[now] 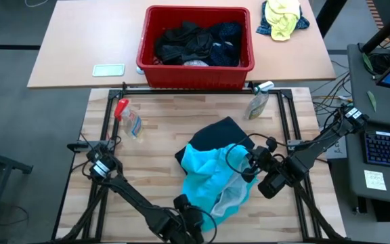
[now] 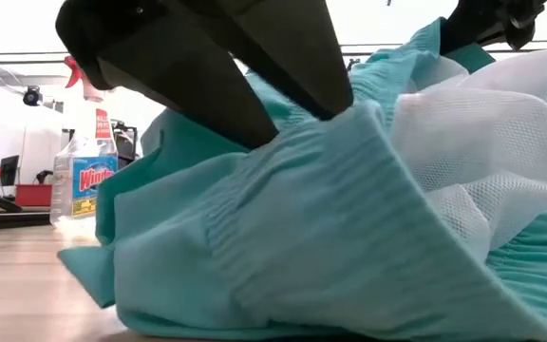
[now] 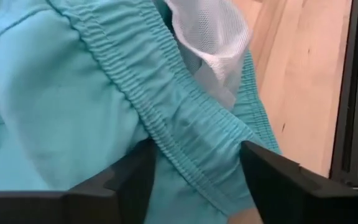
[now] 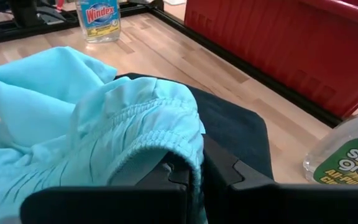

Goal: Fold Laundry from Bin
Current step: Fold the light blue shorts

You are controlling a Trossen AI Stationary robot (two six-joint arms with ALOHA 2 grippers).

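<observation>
Turquoise shorts (image 1: 212,179) lower centre: waistband (image 3: 185,124) lay crosswise between half-open left jaws (image 3: 194,177); right jaws (image 4: 194,180) pinched waistband.

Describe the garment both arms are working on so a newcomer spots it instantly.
On the wooden table, in front of the red bin, a bright turquoise garment lies between the two arms. It overlaps a dark garment and is the only turquoise piece, with an elastic waistband and white mesh lining.

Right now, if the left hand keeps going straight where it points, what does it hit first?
The turquoise garment: its elastic waistband already lies between the left hand's open fingers. Beyond that comes white mesh lining, then probably bare table; depth is unclear.
</observation>
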